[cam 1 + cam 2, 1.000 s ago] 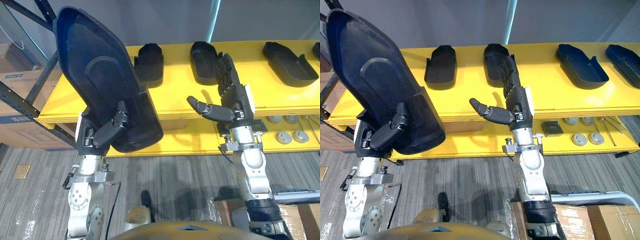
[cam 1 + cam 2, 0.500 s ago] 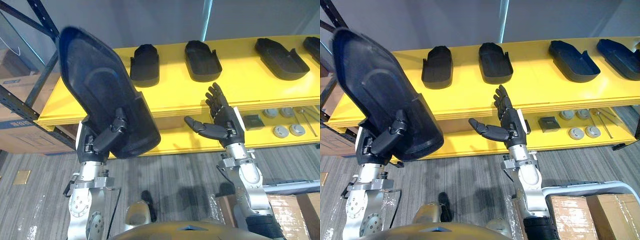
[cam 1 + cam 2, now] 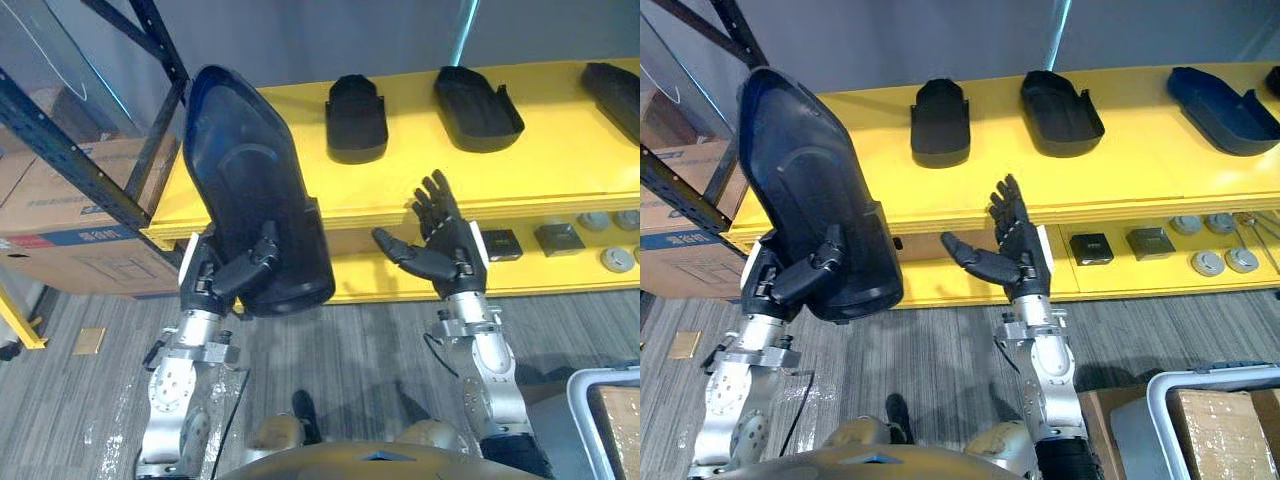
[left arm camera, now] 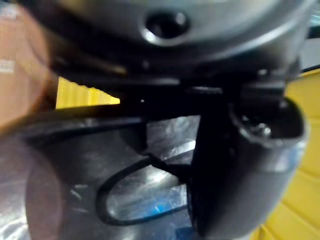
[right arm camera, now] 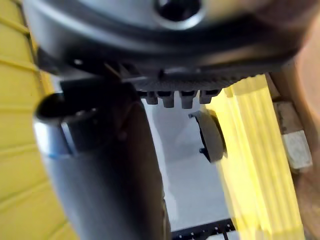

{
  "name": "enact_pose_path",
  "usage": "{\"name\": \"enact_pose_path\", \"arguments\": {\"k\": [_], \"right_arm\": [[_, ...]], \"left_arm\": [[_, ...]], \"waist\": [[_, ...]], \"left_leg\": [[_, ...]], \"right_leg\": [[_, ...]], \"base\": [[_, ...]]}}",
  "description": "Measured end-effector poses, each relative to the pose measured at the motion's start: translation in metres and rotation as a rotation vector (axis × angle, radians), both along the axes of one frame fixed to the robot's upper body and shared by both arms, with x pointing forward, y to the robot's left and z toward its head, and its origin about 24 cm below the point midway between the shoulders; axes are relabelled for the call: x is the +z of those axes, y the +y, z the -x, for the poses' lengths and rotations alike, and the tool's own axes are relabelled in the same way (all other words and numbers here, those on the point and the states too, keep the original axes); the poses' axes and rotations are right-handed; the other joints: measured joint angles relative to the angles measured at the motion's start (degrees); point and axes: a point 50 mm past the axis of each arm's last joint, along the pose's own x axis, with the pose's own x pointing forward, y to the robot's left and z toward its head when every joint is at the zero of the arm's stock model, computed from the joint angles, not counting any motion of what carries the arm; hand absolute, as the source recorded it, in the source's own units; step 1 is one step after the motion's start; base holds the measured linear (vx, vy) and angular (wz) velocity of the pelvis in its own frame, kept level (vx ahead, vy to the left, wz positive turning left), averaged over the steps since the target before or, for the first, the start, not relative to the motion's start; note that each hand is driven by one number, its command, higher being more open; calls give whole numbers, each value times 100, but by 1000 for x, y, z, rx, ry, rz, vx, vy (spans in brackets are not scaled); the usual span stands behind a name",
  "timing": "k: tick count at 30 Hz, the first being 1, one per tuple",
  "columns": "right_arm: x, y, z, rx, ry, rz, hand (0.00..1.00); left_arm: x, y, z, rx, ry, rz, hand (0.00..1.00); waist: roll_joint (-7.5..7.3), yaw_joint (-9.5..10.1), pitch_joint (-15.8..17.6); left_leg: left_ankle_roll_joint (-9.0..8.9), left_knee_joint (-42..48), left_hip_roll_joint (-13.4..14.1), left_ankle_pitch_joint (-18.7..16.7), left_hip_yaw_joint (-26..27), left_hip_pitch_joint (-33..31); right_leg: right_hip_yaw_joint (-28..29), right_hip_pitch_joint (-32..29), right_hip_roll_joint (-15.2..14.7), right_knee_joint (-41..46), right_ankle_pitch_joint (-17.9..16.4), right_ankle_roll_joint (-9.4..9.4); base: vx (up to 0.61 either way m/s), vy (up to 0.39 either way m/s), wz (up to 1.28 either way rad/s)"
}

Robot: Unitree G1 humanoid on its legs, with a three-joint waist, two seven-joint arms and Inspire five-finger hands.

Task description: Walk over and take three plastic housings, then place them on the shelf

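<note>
The left hand (image 3: 232, 283) is closed on a large dark housing (image 3: 252, 190), with the thumb curled across its near face and the fingers behind it. The left wrist view shows the same thumb pressed against the dark plastic. The housing is held in the air, nearly upright with its top leaning a little to the left. The face with a raised oval ring is turned toward the robot. It sits on the near side of the left end of the yellow shelf (image 3: 1120, 165).

The right hand (image 3: 452, 252) is raised in front of the middle of the shelf. It is wide open, with fingers straight and pointing up, thumb stretched out to the left, and nothing in it.

Four more dark housings lie on the shelf's top board, well apart from one another. One is at the left (image 3: 940, 122), one in the middle (image 3: 1060, 98) and two at the far right (image 3: 1225, 95).

On the lower board, right of the right hand, are two dark square blocks (image 3: 1091, 247) and several grey discs (image 3: 1207, 263).

A cardboard box (image 3: 75, 215) stands at the far left behind a blue rack post (image 3: 70, 160). A grey bin (image 3: 1210, 372) holding a carton (image 3: 1225, 425) is at the near right, on the grey floor (image 3: 940, 350).
</note>
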Motion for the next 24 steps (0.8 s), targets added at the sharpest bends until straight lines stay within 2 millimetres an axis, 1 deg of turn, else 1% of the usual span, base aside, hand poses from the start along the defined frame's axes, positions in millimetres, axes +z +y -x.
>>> {"name": "enact_pose_path", "arguments": {"k": [1, 2, 3, 4, 5, 7, 8, 9, 11, 12, 13, 14, 15, 16, 17, 18, 19, 21, 22, 23, 24], "right_arm": [[2, 0, 2, 0, -12, -2, 100], [4, -2, 3, -6, -21, 0, 100], [7, -3, 4, -11, -34, 3, 100], [8, -4, 5, -13, -38, 12, 100], [9, -4, 5, -14, -42, 27, 100], [8, -4, 5, -8, -40, 38, 100], [9, -5, 5, -2, -40, 48, 100], [8, -5, 5, 0, -35, 59, 100], [7, -6, 6, 0, -29, 60, 100], [7, -7, 6, -1, -30, 61, 100], [5, -9, 7, 0, -28, 72, 100], [5, -10, 6, 2, -24, 82, 100], [2, -13, 6, 5, -10, 106, 100], [1, -16, 5, 8, -4, 125, 100], [2, -17, 4, 9, -8, 134, 100], [5, -21, 2, 5, -26, 147, 100], [10, -22, 0, 2, -54, 148, 100], [16, -24, -3, -8, -87, 147, 100], [18, -26, -3, -25, -99, 145, 100], [17, -27, -4, -49, -96, 133, 100], [17, -27, -3, -62, -94, 125, 100]], "left_arm": [[3, 4, -1, 11, -12, -5, 0], [4, 4, -2, 11, -18, -2, 0], [5, 4, -4, 8, -26, 13, 0], [6, 3, -4, 8, -28, 26, 0], [5, 1, -4, 4, -22, 33, 0], [3, -4, -5, -9, -9, 39, 0], [1, -7, -5, -13, -1, 48, 0], [-2, -10, -4, -10, 14, 58, 0], [-5, -10, -1, -1, 38, 66, 0], [-9, -10, 1, 8, 59, 71, 0], [-10, -11, 1, 12, 69, 73, 0], [-11, -11, 1, 16, 71, 74, 0], [-11, -12, 1, 25, 76, 81, 0], [-12, -12, 1, 37, 77, 89, 0], [-12, -12, 1, 40, 76, 94, 0], [-12, -15, -1, 41, 73, 107, 0], [-13, -17, -1, 41, 74, 118, 0], [-13, -22, -2, 26, 75, 127, 0], [-12, -28, -4, 1, 71, 134, 0], [-11, -34, -7, -27, 66, 139, 0], [-11, -36, -7, -40, 67, 140, 0]], "waist": [[0, -33, -3], [1, -32, -3], [4, -29, -1], [-3, -27, -5], [-4, -29, -6], [9, -11, -17], [37, -10, -29], [47, -10, -31], [47, -10, -33], [47, -12, -33], [49, -4, -30], [52, 1, -28], [53, 45, -27], [58, 64, -25], [71, 58, -25], [119, 16, -36], [171, -24, -59], [215, -33, -77], [220, -46, -68], [169, -98, -31], [151, -113, -18]], "left_leg": [[34, -82, -5, 6, -88, 9], [26, -112, -13, 0, -114, 1], [40, -184, -43, 8, -148, 0], [56, -215, -83, 19, -150, -4], [70, -238, -152, 32, -147, -9], [89, -259, -225, 110, -124, -38], [113, -261, -247, 139, -97, -108], [115, -273, -257, 156, -41, -123], [104, -252, -255, 147, -1, -90], [85, 46, -197, -3, 27, -173], [54, 674, -65, -219, 41, -402], [-4, 1023, 17, -322, 25, -522], [-117, 1533, 153, -416, -29, -681], [-123, 1713, 211, -419, 10, -708], [-131, 1725, 226, -413, 24, -711], [-176, 1669, 226, -374, 16, -730], [-198, 1477, 195, -338, -24, -735], [-232, 1055, 114, -306, -77, -664], [-226, 722, 39, -302, -58, -572], [-171, 606, -30, -226, -40, -544], [-165, 604, -47, -223, -38, -531]], "right_leg": [[122, -29, 453, 200, -581, 5], [120, -28, 667, 197, -811, -15], [98, -22, 987, 68, -1084, -81], [72, 6, 1156, -157, -1180, -157], [-30, 135, 1233, -542, -1215, -267], [-47, 329, 1299, -1009, -1218, -244], [-62, 373, 1373, -1248, -1194, -201], [-60, 416, 1414, -1440, -1132, -100], [-46, 479, 1434, -1534, -1117, -75], [-18, 509, 1433, -1556, -1117, -75], [26, 563, 1435, -1612, -1117, -73], [66, 591, 1440, -1635, -1113, -65], [150, 657, 1459, -1707, -1100, -40], [238, 675, 1464, -1731, -1078, -6], [274, 664, 1465, -1732, -1071, 6], [315, 584, 1465, -1705, -1077, -4], [386, 431, 1471, -1658, -1109, -59], [529, 149, 1450, -1486, -1124, -80], [598, -16, 1418, -1346, -1137, -93], [597, -86, 1348, -1219, -1121, -44], [598, -93, 1321, -1179, -1112, -29]], "base": [[-14, 90, 24], [-14, 81, 22], [1, 77, 10], [16, 78, 8], [31, 54, 4], [64, 19, 0], [81, -23, -8], [54, -32, -10], [50, -25, -11], [56, -27, -14], [44, -19, -15], [7, 6, -22], [-50, 21, -29], [-65, 17, -31], [-85, -5, -25], [-94, -11, -21], [-99, -10, -30], [-74, 3, -31], [-69, 25, -15], [-65, 37, -7], [-45, 45, -1]]}}
